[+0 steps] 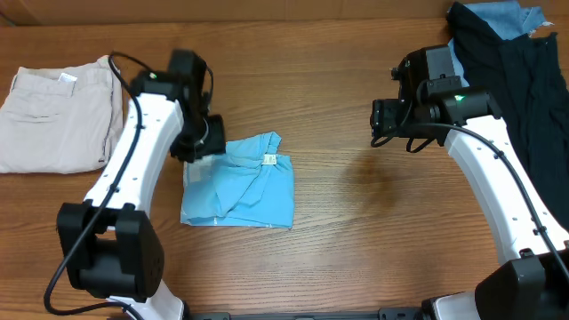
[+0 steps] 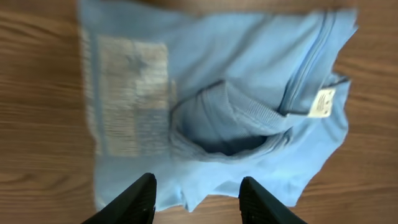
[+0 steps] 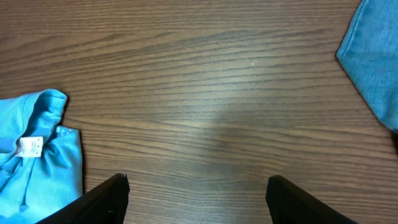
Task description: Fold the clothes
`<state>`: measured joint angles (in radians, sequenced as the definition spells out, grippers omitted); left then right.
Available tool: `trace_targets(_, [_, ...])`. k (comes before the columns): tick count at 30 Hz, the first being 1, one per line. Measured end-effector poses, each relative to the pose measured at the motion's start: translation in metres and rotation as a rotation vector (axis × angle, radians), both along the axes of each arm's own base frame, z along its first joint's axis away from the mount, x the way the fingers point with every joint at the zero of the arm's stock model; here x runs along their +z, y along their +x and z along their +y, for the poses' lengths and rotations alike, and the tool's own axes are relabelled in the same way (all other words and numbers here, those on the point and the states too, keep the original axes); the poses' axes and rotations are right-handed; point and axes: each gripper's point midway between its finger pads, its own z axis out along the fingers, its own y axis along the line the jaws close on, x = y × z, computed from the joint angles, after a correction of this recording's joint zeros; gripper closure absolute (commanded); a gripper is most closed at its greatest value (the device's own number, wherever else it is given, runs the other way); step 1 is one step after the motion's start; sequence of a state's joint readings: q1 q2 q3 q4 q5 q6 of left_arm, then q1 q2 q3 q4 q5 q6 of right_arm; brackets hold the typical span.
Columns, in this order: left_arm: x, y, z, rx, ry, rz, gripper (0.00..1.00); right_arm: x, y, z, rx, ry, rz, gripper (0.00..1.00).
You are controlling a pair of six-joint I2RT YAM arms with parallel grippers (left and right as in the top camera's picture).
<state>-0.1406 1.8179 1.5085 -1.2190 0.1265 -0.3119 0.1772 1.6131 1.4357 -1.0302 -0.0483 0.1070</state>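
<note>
The T-shirt (image 1: 240, 182) lies left of centre on the worktop (image 1: 356, 222), folded into a rough rectangle. Its collar is at the far right corner, with a white label (image 1: 269, 160) showing. In the left wrist view, which is a little blurred, a fold (image 2: 230, 121) is bunched across the middle. A pale print patch (image 2: 134, 93) is on the cloth to the left of it. The left arm (image 1: 133, 169) reaches over the shirt's far left corner. Its jaws are spread above the shirt edge, with nothing between the 2 fingers (image 2: 140, 196). The right arm (image 1: 480, 151) is well apart from the shirt. Its jaws are spread wide over bare wood. Beige trousers (image 1: 53, 111) lie at the far left, and dark garments (image 1: 520, 89) with denim-blue cloth (image 1: 502, 18) at the far right.
</note>
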Motion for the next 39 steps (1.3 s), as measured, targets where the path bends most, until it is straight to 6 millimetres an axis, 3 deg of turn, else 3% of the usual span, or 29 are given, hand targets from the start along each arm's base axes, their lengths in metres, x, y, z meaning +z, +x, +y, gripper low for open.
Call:
trace_targets(9, [-0.043,-0.027,-0.01,-0.001,-0.072,0.086,0.59,-0.001,0.0,0.0,0.001,0.0,0.002,0.25])
trace_targets(15, [-0.043,-0.026,-0.015,-0.002,-0.1,0.082,0.62,-0.001,0.0,0.0,0.002,-0.001,0.001,0.25])
trace_targets(19, [-0.044,-0.025,-0.015,-0.02,-0.099,0.075,0.55,-0.001,0.0,0.0,0.003,-0.001,0.001,0.26])
trace_targets(28, [-0.047,-0.008,0.009,-0.039,-0.003,-0.001,0.49,0.0,0.0,0.0,0.003,-0.001,0.0,0.25])
trace_targets(33, [-0.047,-0.004,0.013,-0.045,0.009,-0.016,0.51,0.0,0.0,0.0,0.002,-0.001,0.0,0.25])
trace_targets(39, [-0.049,0.001,0.004,-0.077,-0.029,-0.046,0.55,0.0,0.0,0.0,0.002,-0.001,0.0,0.25])
